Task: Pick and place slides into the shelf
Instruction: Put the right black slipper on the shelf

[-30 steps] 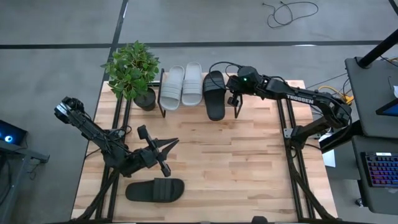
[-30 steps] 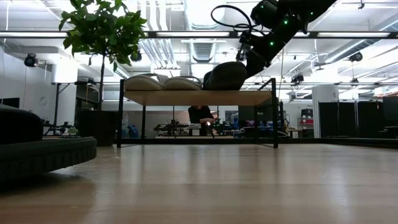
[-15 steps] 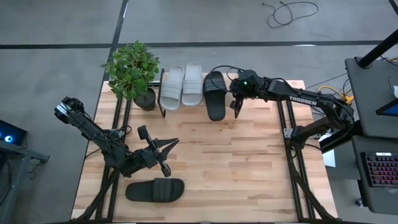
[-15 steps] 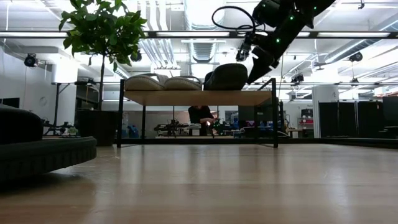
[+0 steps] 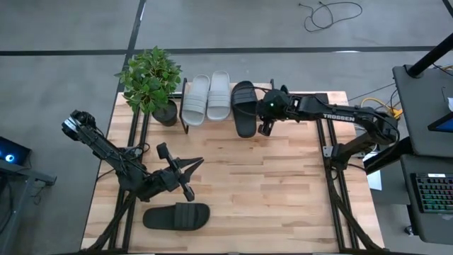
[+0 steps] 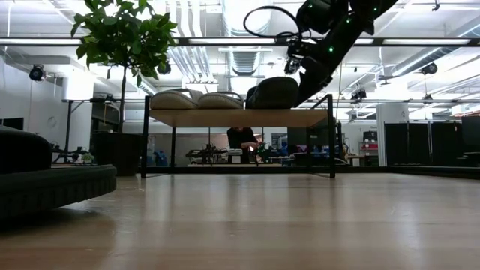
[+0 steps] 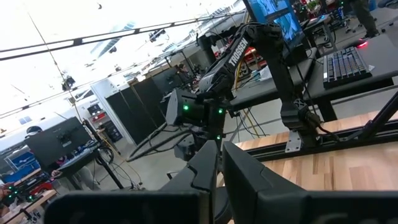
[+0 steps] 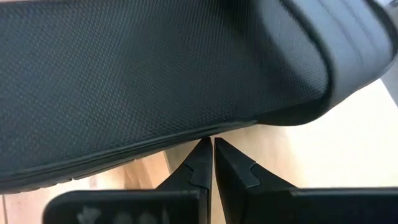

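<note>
My right hand (image 5: 263, 128), fingers pressed together, touches the black wide-strap slide (image 5: 244, 107) on the low wooden shelf (image 6: 238, 118). My left hand (image 5: 185, 177), also pressed together, waits over the counter (image 5: 269, 184).

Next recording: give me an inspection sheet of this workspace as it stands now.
Surface: wooden table, bare in the middle.
Job's things: two grey slides and one black slide on the shelf; second black slide on the table near the front edge.
Clutter: potted plant beside the shelf.
Grippers: right tool shut, tips at the shelved black slide's edge; left tool shut, waiting above the loose slide.
Cables: one coiled on the floor.
Surroundings: keyboard at right; a person far behind.
</note>
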### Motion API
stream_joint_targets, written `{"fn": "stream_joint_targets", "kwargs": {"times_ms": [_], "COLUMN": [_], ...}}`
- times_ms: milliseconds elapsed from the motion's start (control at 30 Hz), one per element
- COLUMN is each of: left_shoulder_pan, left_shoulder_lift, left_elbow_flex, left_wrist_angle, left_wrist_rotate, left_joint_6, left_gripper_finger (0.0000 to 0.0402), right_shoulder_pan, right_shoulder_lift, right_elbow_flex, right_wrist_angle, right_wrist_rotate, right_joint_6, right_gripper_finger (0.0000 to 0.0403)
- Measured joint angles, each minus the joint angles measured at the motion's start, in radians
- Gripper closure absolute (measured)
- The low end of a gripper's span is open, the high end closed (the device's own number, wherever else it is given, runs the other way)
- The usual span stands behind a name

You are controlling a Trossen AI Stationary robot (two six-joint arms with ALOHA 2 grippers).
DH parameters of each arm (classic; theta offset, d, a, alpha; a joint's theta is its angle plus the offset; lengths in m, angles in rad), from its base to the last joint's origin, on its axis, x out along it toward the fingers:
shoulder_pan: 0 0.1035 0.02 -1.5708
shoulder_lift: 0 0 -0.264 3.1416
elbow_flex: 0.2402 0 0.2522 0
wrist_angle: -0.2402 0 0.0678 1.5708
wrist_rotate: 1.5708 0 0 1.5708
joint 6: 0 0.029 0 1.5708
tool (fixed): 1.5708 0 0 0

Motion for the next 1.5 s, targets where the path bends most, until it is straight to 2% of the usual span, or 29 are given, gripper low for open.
{"fn": "stream_joint_targets", "kwargs": {"times_ms": [167,333,600,733,933,1367,1500], "left_shoulder_pan": [0.000,0.000,0.000,0.000,0.000,0.000,0.000], "left_shoulder_lift": [0.000,0.000,0.000,0.000,0.000,0.000,0.000], "left_elbow_flex": [-0.001,-0.001,-0.001,-0.001,-0.001,-0.001,-0.001], "left_wrist_angle": [0.000,0.000,0.000,0.000,0.000,0.000,0.000], "left_wrist_rotate": [0.000,0.000,0.000,0.000,0.000,0.000,0.000], "left_joint_6": [0.002,0.002,0.002,0.002,0.002,0.002,0.002], "left_gripper_finger": [0.0391,0.0391,0.0391,0.0391,0.0391,0.0391,0.0391], "right_shoulder_pan": [0.001,0.003,0.005,0.004,0.004,-0.118,-0.144], "right_shoulder_lift": [0.012,0.013,0.013,0.012,0.003,0.006,0.006], "right_elbow_flex": [0.000,0.000,0.000,0.000,0.000,0.000,0.000], "right_wrist_angle": [0.018,0.036,0.041,0.016,0.018,0.080,0.090], "right_wrist_rotate": [-0.006,-0.056,-0.054,-0.026,0.086,0.103,0.029], "right_joint_6": [0.012,0.026,0.019,0.000,-0.044,-0.114,-0.115], "right_gripper_finger": [0.0394,0.0394,0.0394,0.0394,0.0394,0.0394,0.0394]}}
